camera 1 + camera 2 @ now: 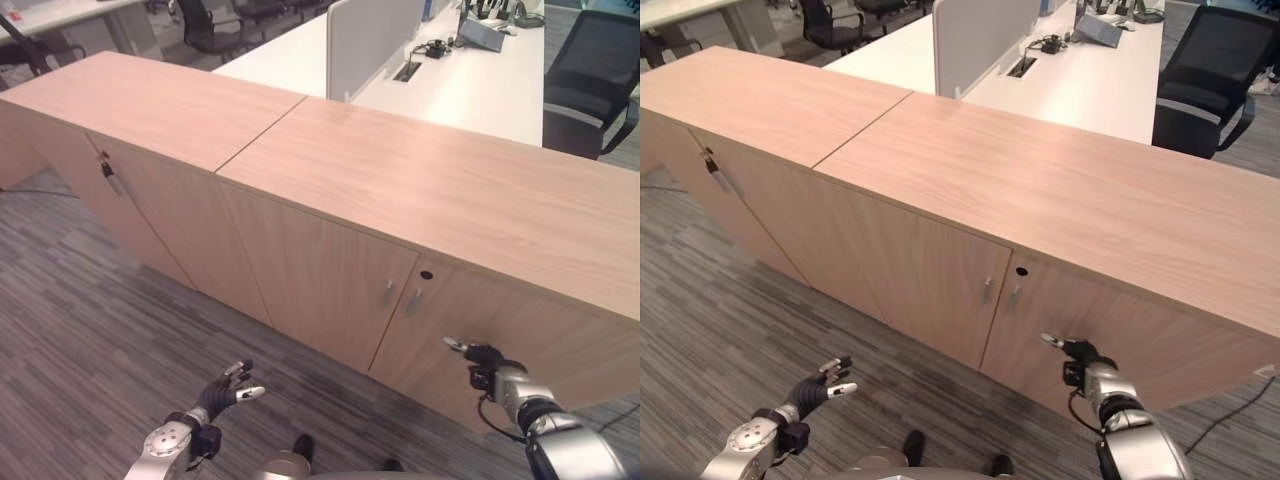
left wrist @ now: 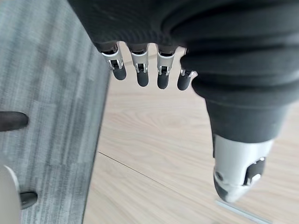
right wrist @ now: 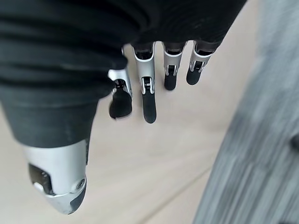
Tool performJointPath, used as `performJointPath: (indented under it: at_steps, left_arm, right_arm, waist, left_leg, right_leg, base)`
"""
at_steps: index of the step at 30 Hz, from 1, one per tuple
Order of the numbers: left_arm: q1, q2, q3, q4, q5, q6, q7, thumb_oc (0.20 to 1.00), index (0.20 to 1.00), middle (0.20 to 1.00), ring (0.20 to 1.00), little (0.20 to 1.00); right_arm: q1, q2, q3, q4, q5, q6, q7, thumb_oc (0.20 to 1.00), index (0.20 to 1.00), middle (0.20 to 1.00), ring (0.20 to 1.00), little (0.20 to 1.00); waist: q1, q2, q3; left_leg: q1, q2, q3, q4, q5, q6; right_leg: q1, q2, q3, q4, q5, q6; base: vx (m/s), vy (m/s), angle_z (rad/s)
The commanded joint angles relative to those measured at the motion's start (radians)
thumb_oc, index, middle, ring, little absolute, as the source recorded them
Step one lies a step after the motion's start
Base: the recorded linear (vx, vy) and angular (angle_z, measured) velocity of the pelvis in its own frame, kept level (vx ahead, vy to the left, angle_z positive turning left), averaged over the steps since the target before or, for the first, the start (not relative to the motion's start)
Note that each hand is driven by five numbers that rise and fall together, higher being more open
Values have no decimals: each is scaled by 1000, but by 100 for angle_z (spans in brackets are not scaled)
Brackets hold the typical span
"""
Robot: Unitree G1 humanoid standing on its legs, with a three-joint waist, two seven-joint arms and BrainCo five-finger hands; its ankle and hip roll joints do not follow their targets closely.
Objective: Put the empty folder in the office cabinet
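I see the office cabinet [image 1: 330, 270] w/ both doors shut, two small handles [image 1: 400, 296] at the seam. My right hand [image 1: 487, 367] is just in front of the right door, below the handles, fingers straight, holding nothing. My left hand [image 1: 222, 392] hangs over the carpet [image 1: 90, 320], well off the cabinet front, fingers relaxed & empty. Can't tell where the folder is.
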Motion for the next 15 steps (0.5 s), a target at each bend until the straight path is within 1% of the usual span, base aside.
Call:
performJointPath:
  at_steps: [1,5,6,8,10,11,12,13,14,15]
  left_arm:
    - [-27,32,-34,6,-39,-24,-7,1000,1000,1000,1000,1000]
    - [-26,20,-35,8,-38,-24,-3,1000,1000,1000,1000,1000]
    - [-25,9,-31,16,-34,-25,1,1000,1000,1000,1000,1000]
    - [-24,-4,-22,25,-31,-27,9,1000,1000,1000,1000,1000]
    - [-21,-21,-6,30,-28,-29,20,1000,1000,1000,1000,1000]
    - [-18,-21,-6,30,-28,-30,20,1000,1000,1000,1000,1000]
    - [-14,-32,7,35,-22,-32,26,1000,1000,1000,1000,1000]
    - [-10,-59,41,49,-14,-32,33,1000,1000,1000,1000,1000]
    - [-8,-58,41,49,-14,-32,33,1000,1000,1000,1000,1000]
    - [-3,-79,68,55,0,-33,37,1000,1000,1000,1000,1000]
  right_arm:
    - [-240,-160,-37,-4,54,-112,-35,1000,1000,1000,1000,1000]
    - [-223,-147,-35,1,50,-116,-27,1000,1000,1000,1000,1000]
    - [-190,-111,-25,-29,49,-122,-19,1000,1000,1000,1000,1000]
    - [-137,-69,-19,-79,46,-129,-14,1000,1000,1000,1000,1000]
    - [-50,-9,-11,-175,31,-139,-7,1000,1000,1000,1000,1000]
    - [-44,-8,-11,-181,30,-137,-10,1000,1000,1000,1000,1000]
    - [10,16,-10,-237,11,-141,-6,1000,1000,1000,1000,1000]
    - [147,78,-4,-343,-39,-145,9,1000,1000,1000,1000,1000]
    - [154,79,-4,-350,-40,-142,8,1000,1000,1000,1000,1000]
    - [275,117,-14,-437,-73,-145,25,1000,1000,1000,1000,1000]
  waist:
    - [38,-34,-41]
    - [32,-26,-41]
    - [24,-21,-40]
    - [14,-17,-38]
    - [-2,-13,-34]
    - [-2,-13,-36]
    - [-11,-11,-35]
    - [-35,-6,-31]
    - [-35,-6,-33]
    - [-55,-1,-32]
  left_leg:
    - [27,34,22,16,-87,-41]
    - [32,42,24,14,-85,-47]
    - [35,46,29,13,-84,-49]
    - [39,48,35,13,-84,-50]
    - [41,51,45,12,-83,-50]
    - [41,51,45,12,-83,-50]
    - [44,53,50,12,-84,-50]
    - [49,55,60,12,-86,-50]
    - [49,55,60,12,-87,-50]
    - [53,56,65,12,-89,-51]
  right_leg:
    - [91,-43,-59,13,-102,70]
    - [91,-38,-56,9,-107,65]
    - [91,-36,-51,9,-107,63]
    - [89,-36,-47,9,-107,62]
    - [86,-36,-38,9,-105,60]
    - [87,-36,-37,9,-105,60]
    - [86,-36,-34,9,-105,59]
    - [80,-36,-27,10,-104,58]
    - [81,-36,-27,10,-104,58]
    - [78,-37,-22,12,-105,57]
  base:
    - [5,-40,-3]
    - [-4,-51,-1]
    - [-15,-42,0]
    - [-8,-16,-1]
    - [-5,-3,-2]
    - [-8,0,-7]
    - [-5,-3,-12]
    - [-4,-3,-11]
    - [0,3,-13]
    - [0,9,-22]
